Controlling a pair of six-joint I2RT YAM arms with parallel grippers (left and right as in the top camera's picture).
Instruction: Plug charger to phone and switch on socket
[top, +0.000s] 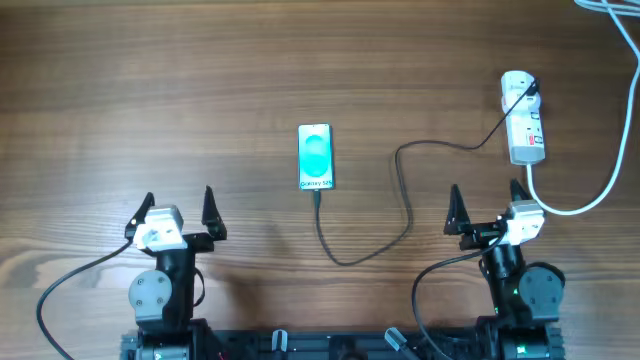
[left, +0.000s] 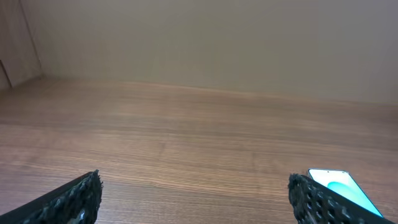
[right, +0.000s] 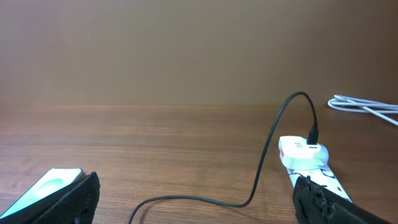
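The phone (top: 315, 157) lies flat at the table's middle, its cyan screen lit and a white text strip at its near end. The charger cable (top: 405, 200) runs from a plug on the socket (top: 523, 120) at the right, loops toward me, and its tip (top: 318, 197) meets the phone's near end. My left gripper (top: 178, 198) is open and empty, left of the phone. My right gripper (top: 484, 192) is open and empty, just near of the socket. The left wrist view shows the open fingers (left: 193, 196) and the phone's corner (left: 341, 183). The right wrist view shows the fingers (right: 193, 199), the phone (right: 53, 182), the cable (right: 264, 177) and the socket (right: 303, 154).
A thick white cord (top: 600, 195) leaves the socket's near end and curves right and up along the table's right edge to the far corner; it also shows in the right wrist view (right: 367, 107). The table (top: 150, 90) is bare wood grain. A wall stands behind the far edge.
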